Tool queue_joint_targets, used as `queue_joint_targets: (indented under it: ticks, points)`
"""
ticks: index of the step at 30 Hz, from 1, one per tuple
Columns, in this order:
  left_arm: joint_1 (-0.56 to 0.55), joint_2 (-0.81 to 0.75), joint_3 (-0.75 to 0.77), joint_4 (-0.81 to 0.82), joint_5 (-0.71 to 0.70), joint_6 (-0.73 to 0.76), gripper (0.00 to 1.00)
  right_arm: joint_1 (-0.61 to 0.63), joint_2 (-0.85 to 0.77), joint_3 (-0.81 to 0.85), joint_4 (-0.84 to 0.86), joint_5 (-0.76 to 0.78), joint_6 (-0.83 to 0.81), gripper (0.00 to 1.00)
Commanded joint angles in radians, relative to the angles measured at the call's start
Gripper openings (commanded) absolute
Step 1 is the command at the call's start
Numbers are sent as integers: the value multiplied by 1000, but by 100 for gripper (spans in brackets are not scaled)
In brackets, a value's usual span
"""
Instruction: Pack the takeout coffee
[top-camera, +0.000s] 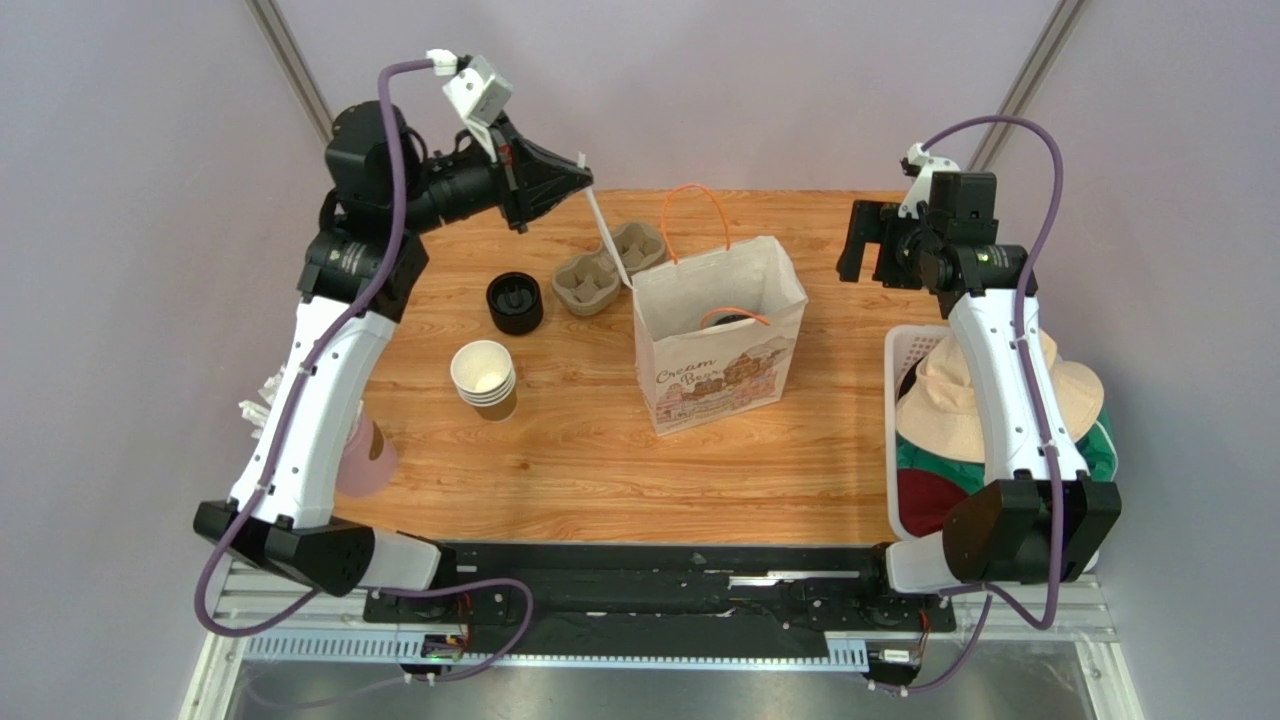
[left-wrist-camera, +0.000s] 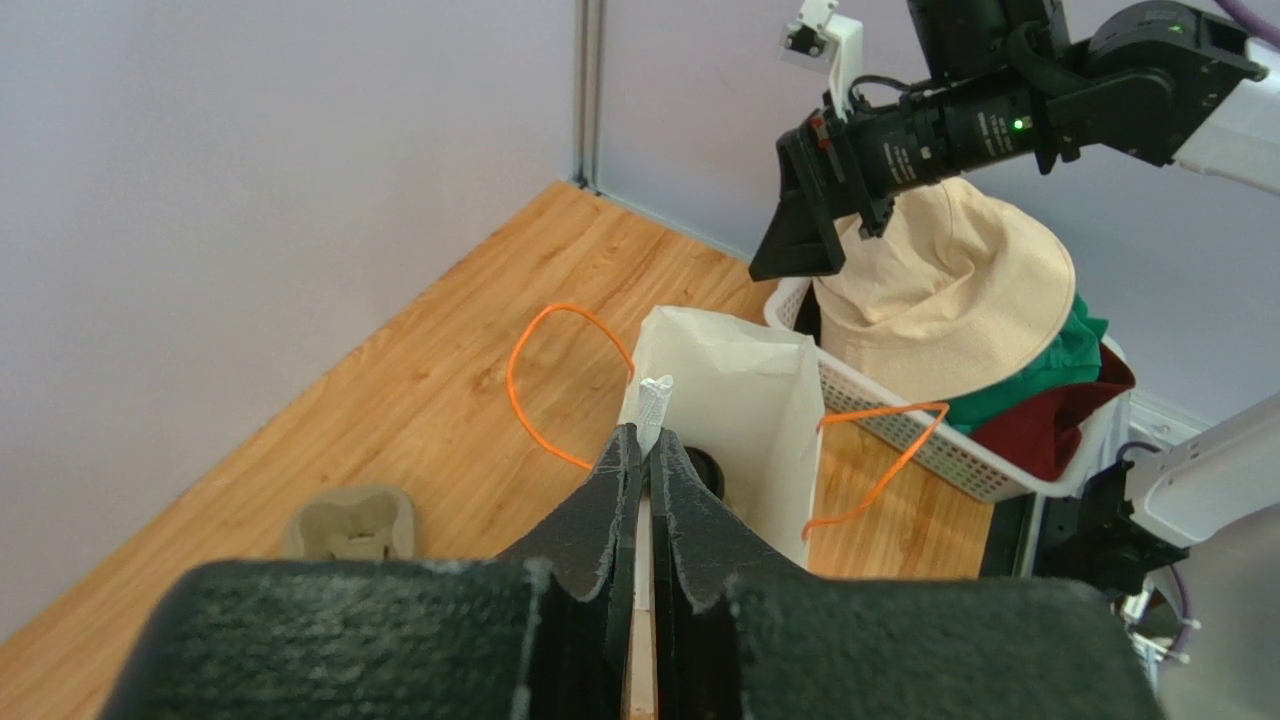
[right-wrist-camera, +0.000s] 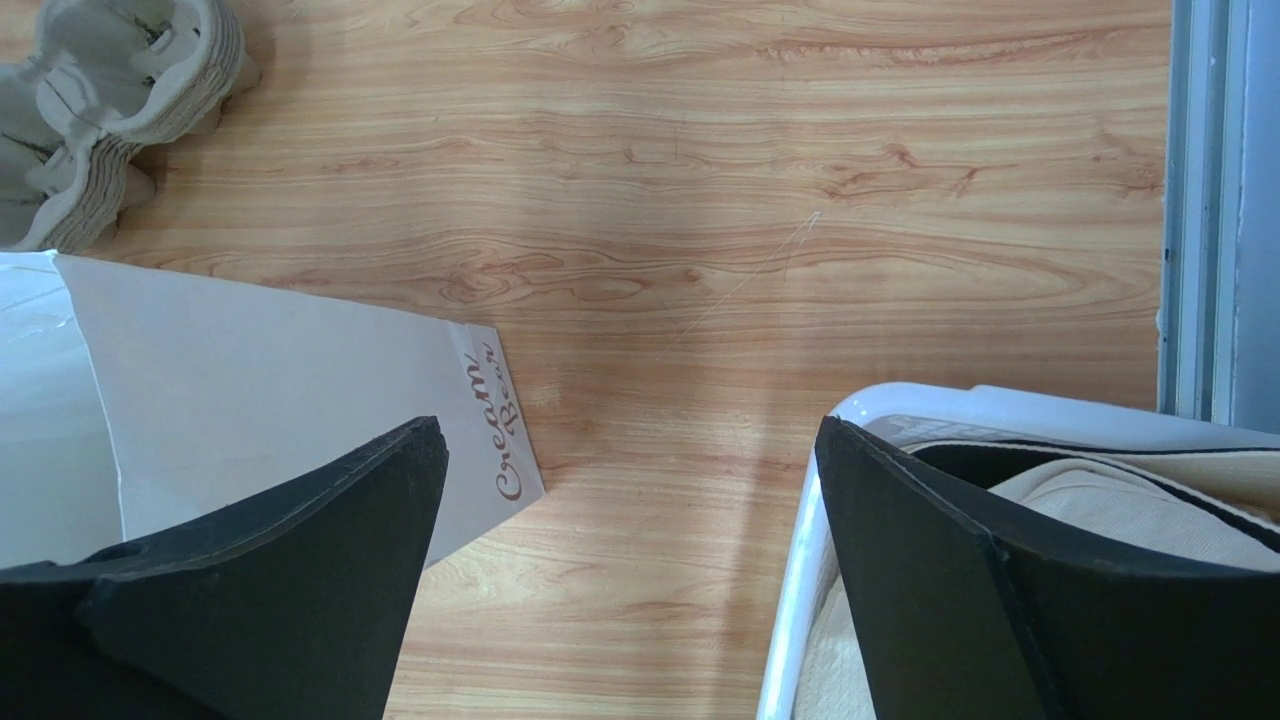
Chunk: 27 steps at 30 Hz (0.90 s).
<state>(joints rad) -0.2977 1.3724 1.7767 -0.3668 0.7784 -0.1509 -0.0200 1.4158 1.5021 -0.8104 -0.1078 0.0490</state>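
coffee (top-camera: 726, 320) in the bag (top-camera: 714, 375), left hand (top-camera: 585, 183) pinching a stick (top-camera: 604, 237)

the coffee sits inside the bag at mid-desk (top-camera: 571, 450), only its black lid showing. in the top view it lies about 4 o'clock from the left hand and 8 o'clock from the right hand (top-camera: 879, 248). the left hand is closed tight on the thin white stick, up above the desk. the right hand gapes wide and holds nothing, above the gap between bag and basket (top-camera: 893, 420).
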Motion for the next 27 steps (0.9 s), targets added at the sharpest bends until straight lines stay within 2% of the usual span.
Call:
queue_joint_targets:
  ticks: [1,12,19,27]
  points:
    - [-47,43,41,34,-13,8,0,12,-52,-9,33,-4,-21,99]
    - [-104,77,-75,75,-31,7,0,46,-58,-6,33,-6,-31,99]
    - [-132,91,-132,98,-37,7,4,57,-64,-17,33,-21,-29,99]
    - [-153,114,-155,103,-31,11,6,65,-67,-126,92,23,-1,99]
